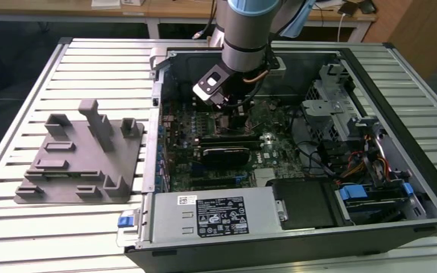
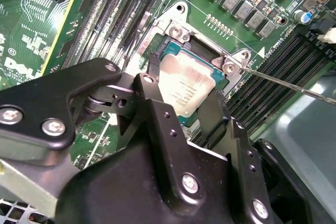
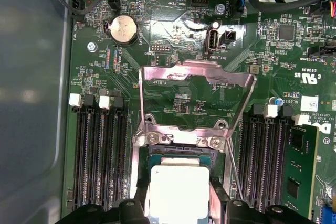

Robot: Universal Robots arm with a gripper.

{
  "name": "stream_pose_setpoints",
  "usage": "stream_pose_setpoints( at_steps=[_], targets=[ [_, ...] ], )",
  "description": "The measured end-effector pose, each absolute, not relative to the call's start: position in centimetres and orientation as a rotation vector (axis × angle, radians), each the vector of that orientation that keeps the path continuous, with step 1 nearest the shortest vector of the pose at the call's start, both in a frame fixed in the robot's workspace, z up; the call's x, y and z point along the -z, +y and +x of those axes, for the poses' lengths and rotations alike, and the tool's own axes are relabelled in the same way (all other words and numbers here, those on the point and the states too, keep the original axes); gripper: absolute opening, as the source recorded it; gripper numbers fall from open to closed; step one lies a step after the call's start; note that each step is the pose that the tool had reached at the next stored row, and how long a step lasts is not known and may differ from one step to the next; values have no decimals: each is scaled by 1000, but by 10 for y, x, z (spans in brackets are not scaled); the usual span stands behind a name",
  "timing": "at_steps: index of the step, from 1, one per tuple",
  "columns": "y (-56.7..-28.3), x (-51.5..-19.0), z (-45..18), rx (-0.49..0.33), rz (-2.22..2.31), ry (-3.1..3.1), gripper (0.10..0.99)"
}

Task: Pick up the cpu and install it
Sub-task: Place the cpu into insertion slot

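From my console I count one arm, and its one black two-fingered gripper (image 1: 234,122) reaches down into the one open black computer case (image 1: 423,176), which lies on the slatted metal table (image 1: 97,62). One grey plastic tray with upright posts (image 1: 82,165) sits at nine o'clock from the case, on the exterior view's left, well apart from the arm. In both wrist views the gripper (image 2: 181,82) (image 3: 178,204) is open around the one small square chip with the shiny silver top, the cpu (image 2: 184,94) (image 3: 178,187). Its two black fingers (image 2: 211,116) stand beside two opposite edges. The cpu lies flat, silver face up, over the socket in the green motherboard (image 3: 294,51). It is so nearly square that I cannot name a long axis. Its edges run square with the socket, and the pair beside the fingers run parallel to the memory slots. I cannot tell whether it is fully seated. One silver metal load plate (image 3: 178,70) stands swung open beyond it, hinged at two silver screws (image 3: 152,138) (image 3: 215,141). One thin wire lever (image 2: 283,82) angles away beside the socket, and one round coin cell (image 3: 124,28) sits farther off.
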State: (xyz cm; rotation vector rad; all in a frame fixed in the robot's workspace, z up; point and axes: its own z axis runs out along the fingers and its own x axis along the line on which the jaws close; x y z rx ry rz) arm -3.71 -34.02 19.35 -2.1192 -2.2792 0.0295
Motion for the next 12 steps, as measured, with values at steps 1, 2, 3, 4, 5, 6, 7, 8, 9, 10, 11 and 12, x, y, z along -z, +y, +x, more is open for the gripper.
stream_pose_setpoints(
  at_steps=[1, 2, 3, 4, 5, 6, 7, 8, 9, 10, 11, 12],
  targets=[
    [-340, -193, -37, -29, -2119, -2279, 533],
    [-340, -193, -37, -29, -2119, -2279, 533],
    [-340, -193, -37, -29, -2119, -2279, 533],
    [-340, -194, -37, -28, -2119, -2279, 533],
    [-340, -194, -37, -27, -2119, -2279, 533],
    [-340, -194, -37, -28, -2119, -2279, 533],
    [-340, -195, -37, -29, -2119, -2279, 533],
    [-340, -195, -37, -29, -2119, -2279, 533],
    [-340, -196, -37, -29, -2120, -2279, 533],
    [-340, -196, -37, -29, -2120, -2279, 533],
    [-340, -196, -37, -29, -2120, -2278, 533],
    [-340, -196, -37, -28, -2120, -2278, 533]
  ],
)
